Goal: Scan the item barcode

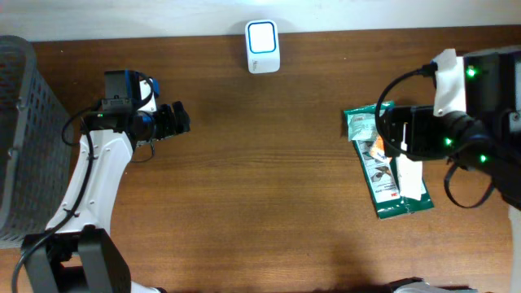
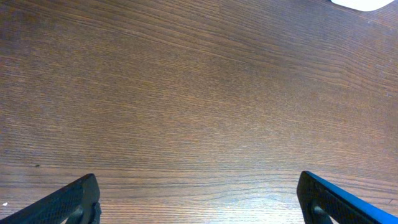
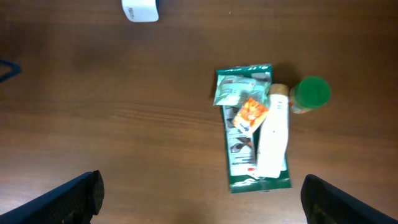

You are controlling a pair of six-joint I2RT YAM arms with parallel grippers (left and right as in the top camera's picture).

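on the right half of the wooden table [image 1: 260, 203] lies a long green packet [image 3: 239, 155], flat, its length running near to far on a slight slant. a white tube [image 3: 273, 134] lies on top along its right side. an orange sachet [image 3: 252, 115] rests on the packet just left of the tube. a smaller pale green sachet [image 3: 231, 92] sits on the packet's far end, and a bottle with a green cap [image 3: 311, 92] stands just right of the tube's far end. no barcode can be made out.

the right gripper [image 3: 200, 199] hangs above the far part of this pile. its fingers [image 3: 74, 199] are spread wide with nothing gripped between them.

on the left side, the left gripper [image 2: 198, 199] hovers over bare wood, also spread fully and empty. a grey mesh basket [image 1: 20, 122] lines the left edge.

farthest off, near the middle of the table's far edge, stands the white scanner [image 1: 263, 46], well apart from the pile and both grippers.
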